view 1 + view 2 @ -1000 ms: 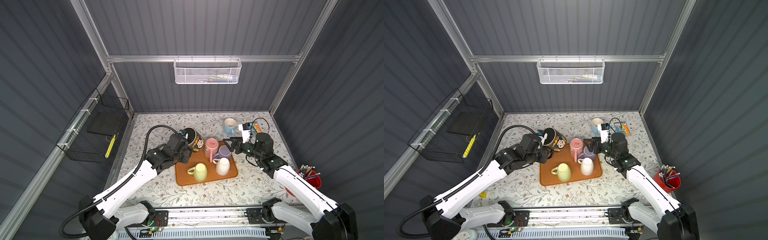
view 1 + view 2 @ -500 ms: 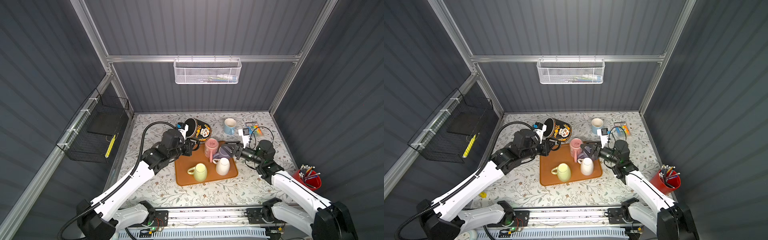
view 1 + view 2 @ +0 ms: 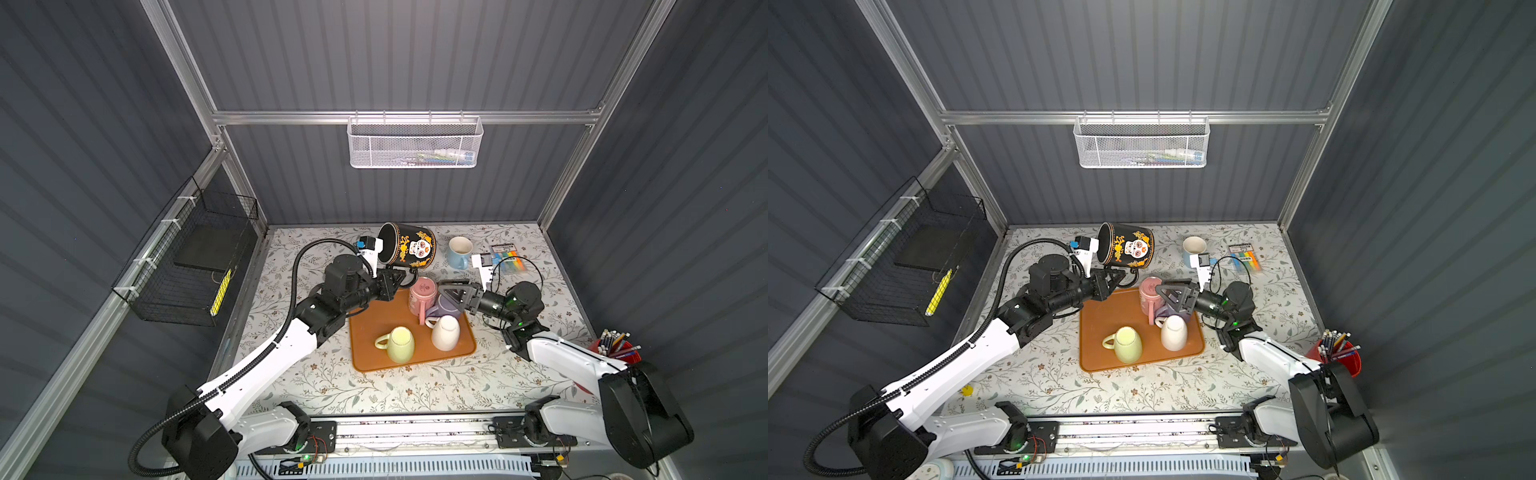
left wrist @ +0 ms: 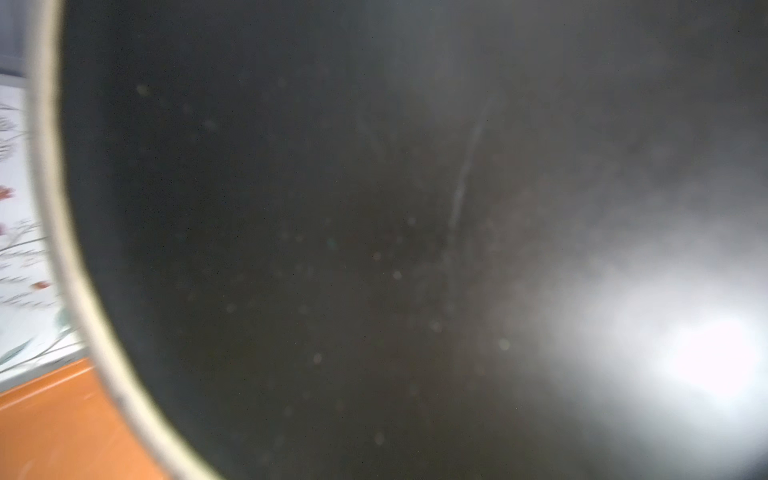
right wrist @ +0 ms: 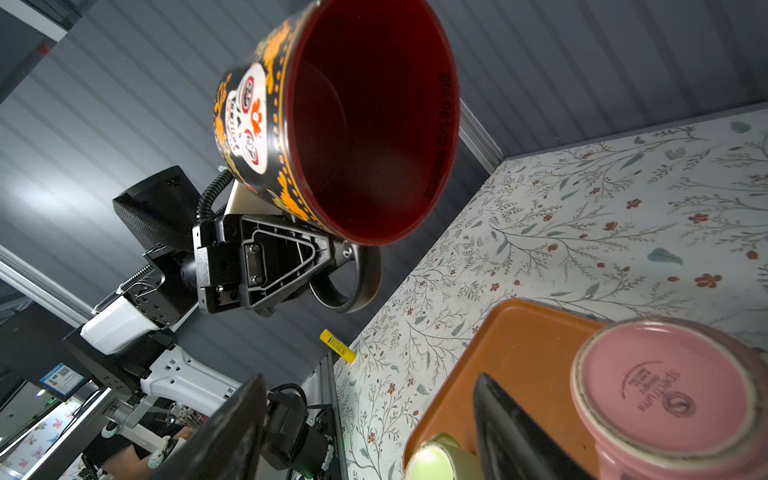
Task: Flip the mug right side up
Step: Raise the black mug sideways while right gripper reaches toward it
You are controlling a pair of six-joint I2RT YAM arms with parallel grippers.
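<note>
Skull mug tilted sideways, handle clamped in left end effector.

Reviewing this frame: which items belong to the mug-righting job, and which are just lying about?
Job: black skull mug, held off the table by its handle in the left gripper; right gripper, open beside the purple mug; probably the pink mug, base up on the orange tray.
Lying about: blue mug, marker pack, red pencil cup, mesh basket.
</note>
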